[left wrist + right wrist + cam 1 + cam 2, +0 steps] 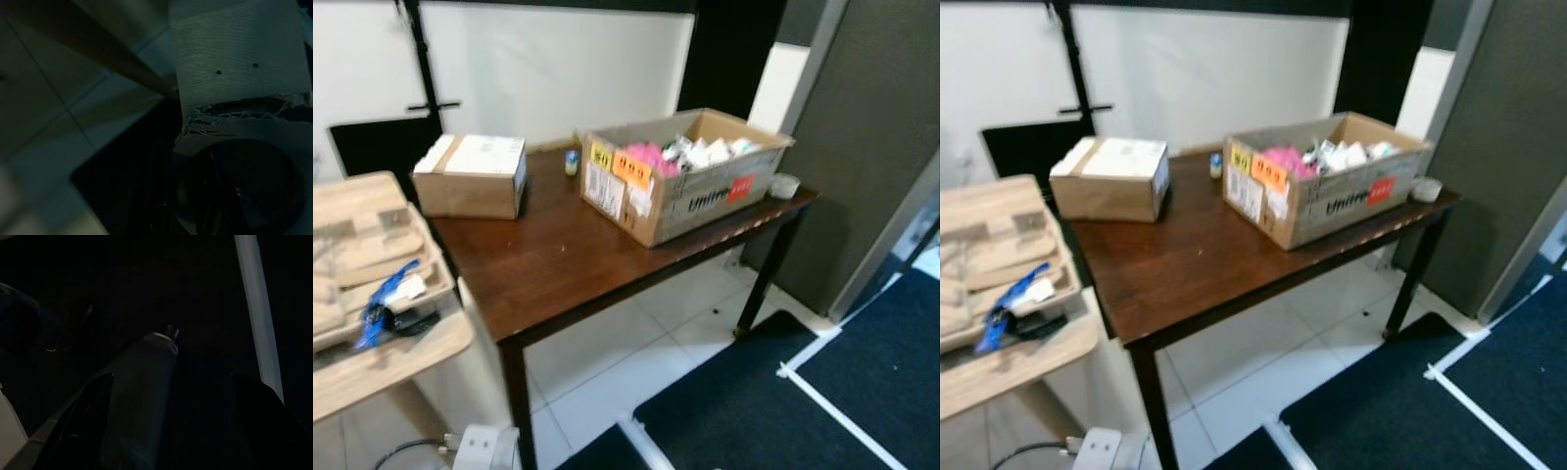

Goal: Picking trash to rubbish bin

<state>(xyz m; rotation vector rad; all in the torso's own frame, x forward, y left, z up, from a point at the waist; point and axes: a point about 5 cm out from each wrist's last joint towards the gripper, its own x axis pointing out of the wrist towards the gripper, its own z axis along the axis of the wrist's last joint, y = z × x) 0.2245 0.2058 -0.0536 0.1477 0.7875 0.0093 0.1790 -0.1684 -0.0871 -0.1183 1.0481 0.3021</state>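
Right gripper (171, 426) hangs with fingers apart over dark floor; left gripper's state cannot be told.

Eye views bright, slightly blurred; wrist views v. dark.

Setting: workroom or lab-type storage corner. Dark wooden table (568, 264) carries an open cardboard box (680, 176) of mixed items and a closed carton (475, 174). White tiled floor (636, 362), dark mat (773, 411), grey partition (871, 147)
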